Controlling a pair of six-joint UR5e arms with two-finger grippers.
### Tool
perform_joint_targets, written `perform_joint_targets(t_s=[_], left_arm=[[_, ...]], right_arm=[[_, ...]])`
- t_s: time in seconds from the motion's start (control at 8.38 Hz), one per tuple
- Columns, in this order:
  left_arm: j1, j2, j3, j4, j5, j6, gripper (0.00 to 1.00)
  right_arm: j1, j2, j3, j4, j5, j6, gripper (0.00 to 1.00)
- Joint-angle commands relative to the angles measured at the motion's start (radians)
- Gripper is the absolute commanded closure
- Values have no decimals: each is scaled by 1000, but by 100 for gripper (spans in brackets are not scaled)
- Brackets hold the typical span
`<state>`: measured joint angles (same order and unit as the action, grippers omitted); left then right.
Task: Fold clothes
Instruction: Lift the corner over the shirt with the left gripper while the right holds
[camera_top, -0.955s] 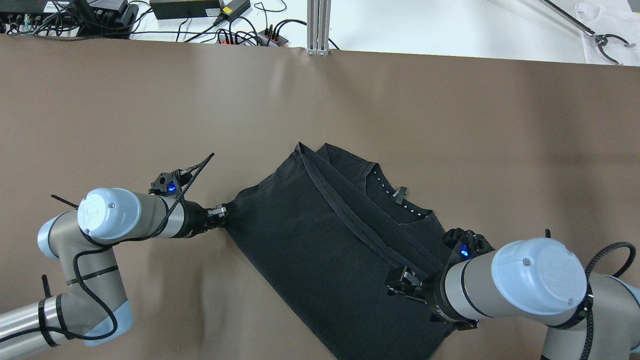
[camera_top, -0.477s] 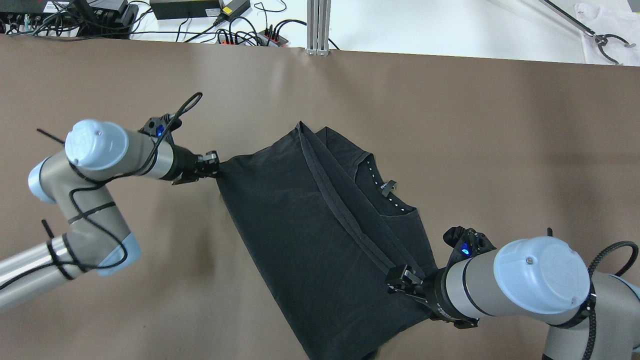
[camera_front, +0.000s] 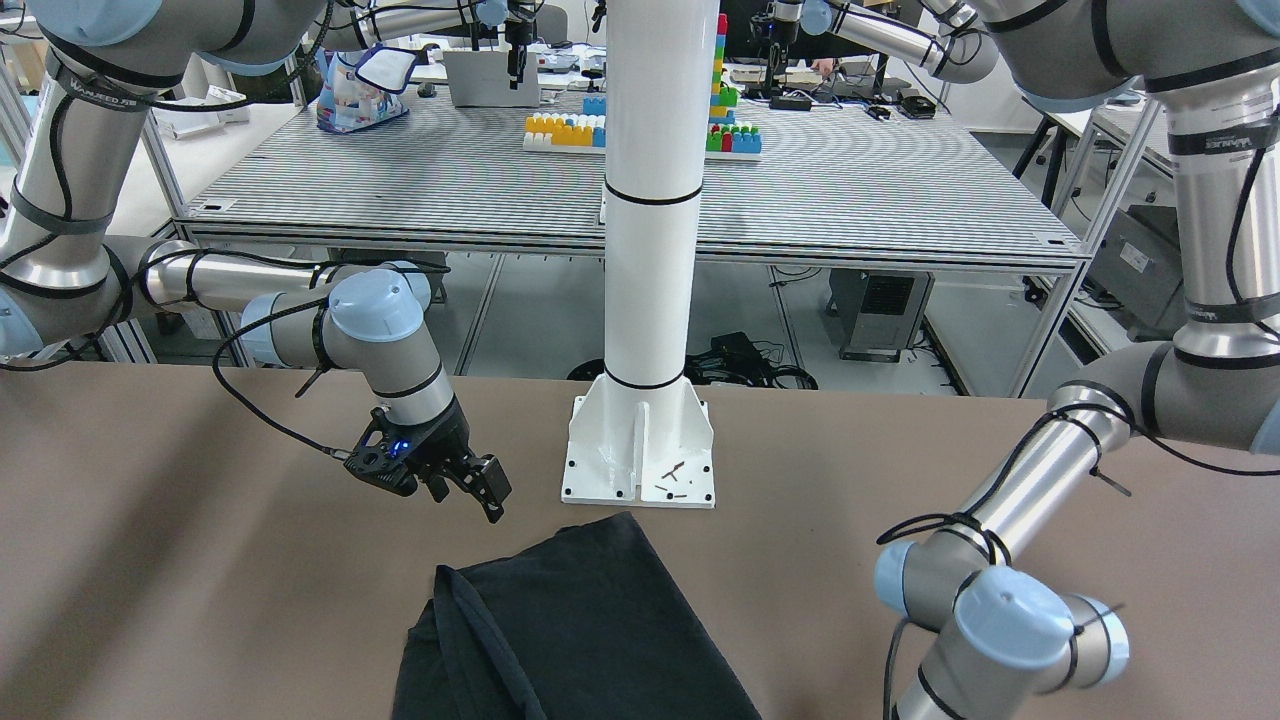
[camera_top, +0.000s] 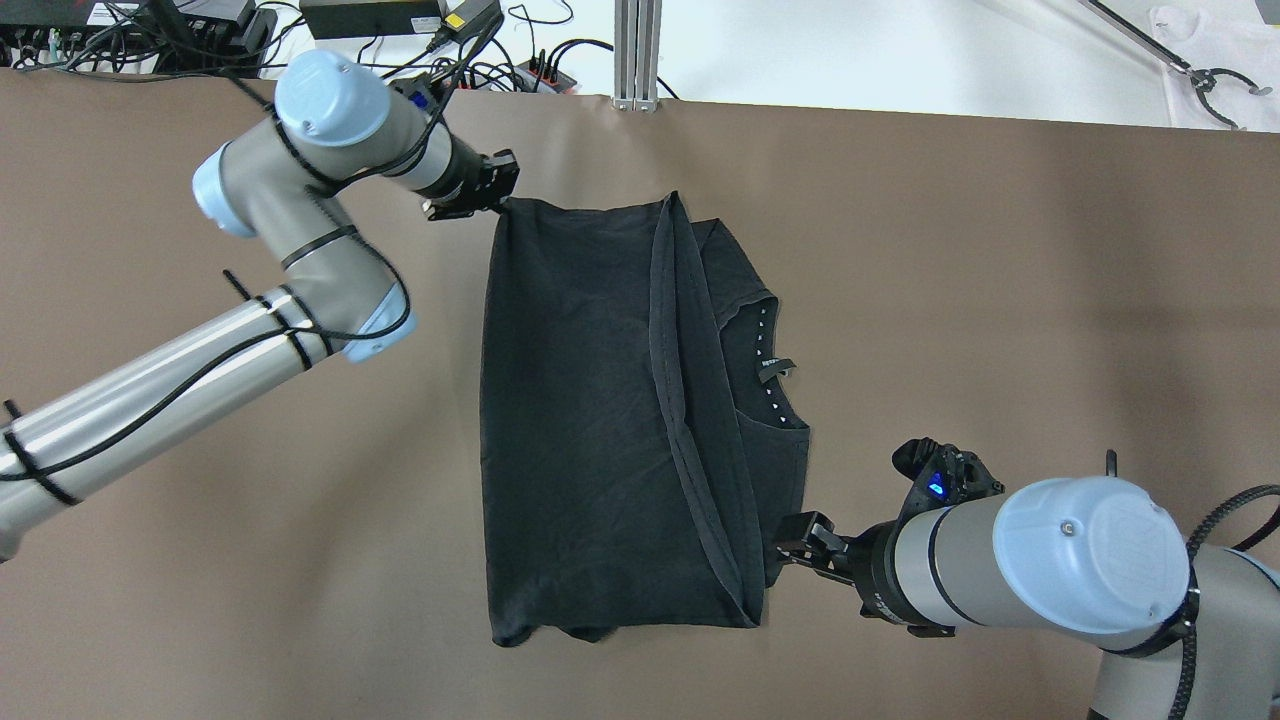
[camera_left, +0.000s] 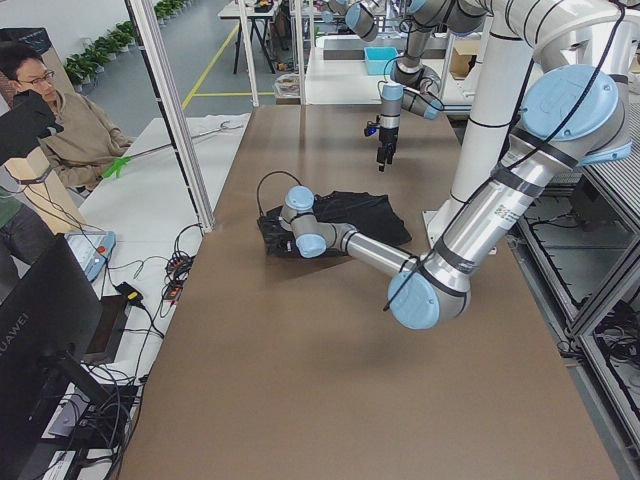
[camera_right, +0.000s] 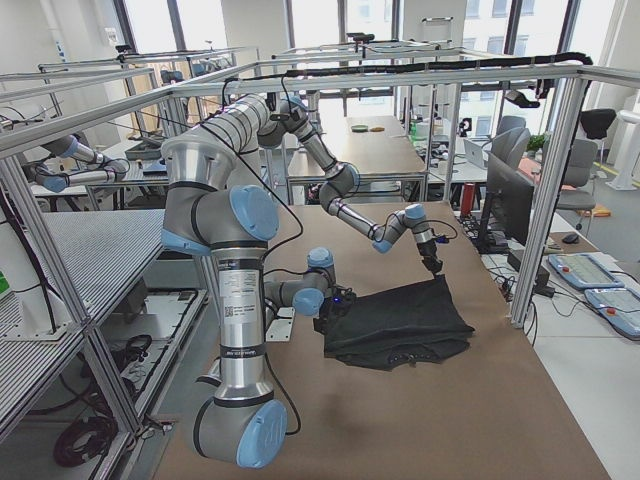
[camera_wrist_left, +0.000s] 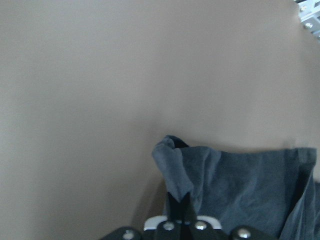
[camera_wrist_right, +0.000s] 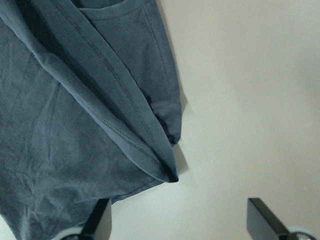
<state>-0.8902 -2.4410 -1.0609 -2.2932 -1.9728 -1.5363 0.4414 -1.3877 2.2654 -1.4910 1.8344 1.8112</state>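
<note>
Front view: my right pincer (camera_front: 487, 492) hangs wide open over the table (camera_front: 200, 580). It is at 11 o'clock of the shirt (camera_front: 590, 620) and clear of it. The shirt lies just at 6 o'clock of the pillar (camera_front: 650, 300). My left pincer is out of frame here.

Overhead: the shirt lies mid-table, folded lengthways, with the hem running from 12 to 6 and the collar showing at 3 o'clock. My left pincer (camera_top: 493, 190) sits at the shirt's 11 o'clock corner. The right one is just beside the 5 o'clock corner.

Side views: both pincers are small but can be made out. From the right end, the far corner seems to rise a little toward my left pincer, and the rest lies flat.

Left wrist: my fingers are closed on a bunched pinch of that corner.

Right wrist: my fingers stand wide apart, and the near corner lies ahead between them, untouched.

I take the step in hand to be squaring this fold. To do it well, I should lower the left corner onto the table before opening. The 12 o'clock edge should stay straight, and I should not tug toward 9 o'clock, which could slide the top layer off. If the right pincer grips again, it should catch both layers.
</note>
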Motion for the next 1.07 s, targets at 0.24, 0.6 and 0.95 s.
perform_joint_targets(t_s=[0.24,0.6,0.95], left_arm=[[13,-260,329,-60,114,4,100],[13,-177,190,-61,126,-1,0],[10,1,-29,-60,115,2,0]], right_arm=[[-3,15,-3,0,-81,2,5],[-4,68,-73,11,-112,-1,5],[-44,114,-122,8,-165,-390,22]])
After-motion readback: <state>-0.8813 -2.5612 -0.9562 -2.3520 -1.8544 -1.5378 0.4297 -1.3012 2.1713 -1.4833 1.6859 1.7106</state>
